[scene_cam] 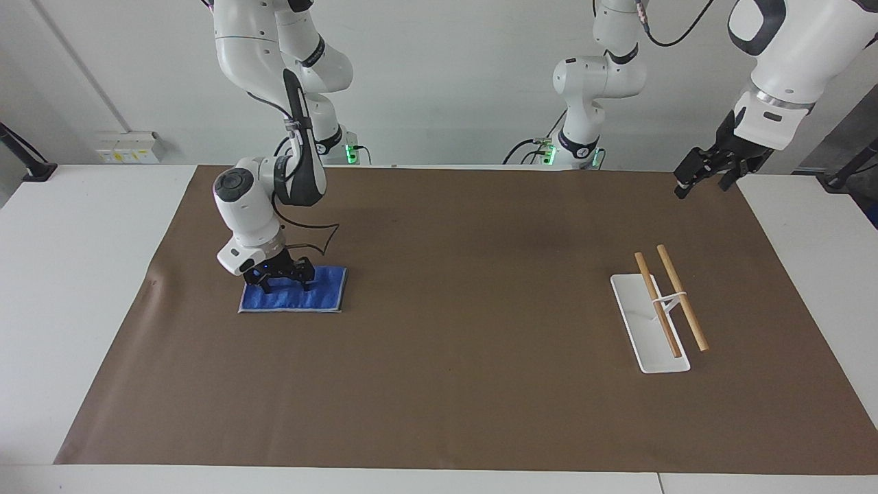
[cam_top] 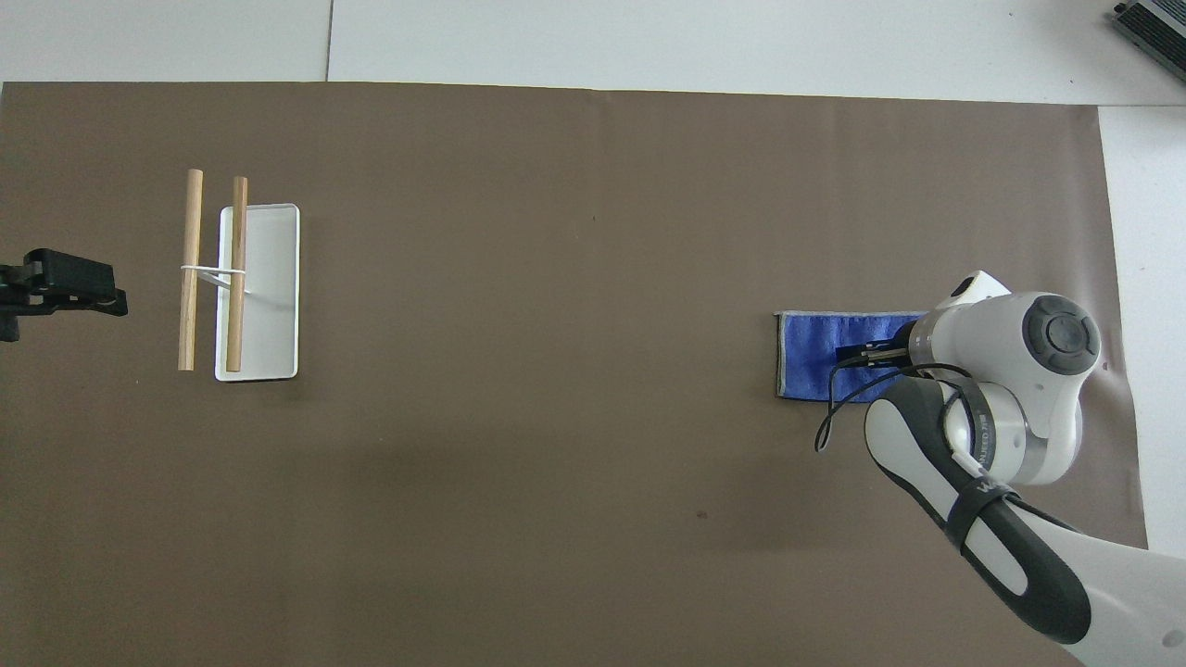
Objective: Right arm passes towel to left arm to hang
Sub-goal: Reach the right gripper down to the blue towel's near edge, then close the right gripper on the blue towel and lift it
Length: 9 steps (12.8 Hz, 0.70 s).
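- Towel (scene_cam: pixel 295 295), blue with a pale hem, is laid flat on the brown mat (scene_cam: pixel 453 384) toward the right arm's end of the table (scene_cam: pixel 68 288)
- The right gripper (scene_cam: pixel 280 276) is set down on the towel, near its middle
- Its two fingers are seen spread apart, with their tips on the cloth; the towel is not lifted, and no fold is seen gathered between them
- From above, the right gripper (cam_top: pixel 866 354) is mostly covered by the white wrist, and a thin black cable is seen looping beside it over the towel (cam_top: pixel 820 366)
- The left gripper (scene_cam: pixel 703 171) is held up in the air over the mat's corner at the left arm's end, with nothing in it; its fingers are wide apart
- In the overhead view the left gripper (cam_top: pixel 60 287) is seen at the picture's edge, beside the rack (cam_top: pixel 236 278)
- The rack (scene_cam: pixel 658 309) is made of a flat white base with two wooden bars carried on a thin white stand; it is placed toward the left arm's end, well apart from the towel
- Nothing is hung on the bars, and nothing is laid on the white base
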{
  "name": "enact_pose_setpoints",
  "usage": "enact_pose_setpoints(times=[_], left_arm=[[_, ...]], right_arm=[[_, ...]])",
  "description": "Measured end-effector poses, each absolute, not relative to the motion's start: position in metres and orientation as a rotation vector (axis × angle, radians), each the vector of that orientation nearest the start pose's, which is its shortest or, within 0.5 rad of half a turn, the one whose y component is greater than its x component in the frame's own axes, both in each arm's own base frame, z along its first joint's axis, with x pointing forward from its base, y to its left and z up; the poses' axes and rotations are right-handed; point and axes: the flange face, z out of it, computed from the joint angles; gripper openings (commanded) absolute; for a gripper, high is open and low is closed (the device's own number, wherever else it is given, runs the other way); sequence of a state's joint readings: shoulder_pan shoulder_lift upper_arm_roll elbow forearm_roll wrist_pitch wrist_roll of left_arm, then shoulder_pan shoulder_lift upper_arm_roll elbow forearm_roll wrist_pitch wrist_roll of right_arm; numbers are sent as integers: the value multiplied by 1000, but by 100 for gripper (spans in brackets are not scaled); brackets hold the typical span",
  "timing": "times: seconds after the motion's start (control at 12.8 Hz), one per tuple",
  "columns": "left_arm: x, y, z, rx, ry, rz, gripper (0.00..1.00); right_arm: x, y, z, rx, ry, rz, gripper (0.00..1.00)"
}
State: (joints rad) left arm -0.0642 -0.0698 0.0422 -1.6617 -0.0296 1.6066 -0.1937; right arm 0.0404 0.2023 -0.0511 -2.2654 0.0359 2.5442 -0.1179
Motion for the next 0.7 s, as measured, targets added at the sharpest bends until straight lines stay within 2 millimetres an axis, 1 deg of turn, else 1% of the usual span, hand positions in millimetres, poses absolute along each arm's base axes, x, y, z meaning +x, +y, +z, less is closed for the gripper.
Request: enact_pose_setpoints(times=[0.23,0.47,0.62,0.7], left_arm=[[535,-14,623,-3164,-273,-17,100],[535,-14,622,-3164,-273,-15,100],[535,-16,620,-3185,-277,-5,100],[535,-18,618,-3199,-280,-1,100]], right_arm=[[545,-5,285,-3127,-98,-143,0],[549,7,292,-3123,-56,-157,0],[558,15,306,-3120,-41,-153,0],[566,20,318,-3109,-33,-155,0]])
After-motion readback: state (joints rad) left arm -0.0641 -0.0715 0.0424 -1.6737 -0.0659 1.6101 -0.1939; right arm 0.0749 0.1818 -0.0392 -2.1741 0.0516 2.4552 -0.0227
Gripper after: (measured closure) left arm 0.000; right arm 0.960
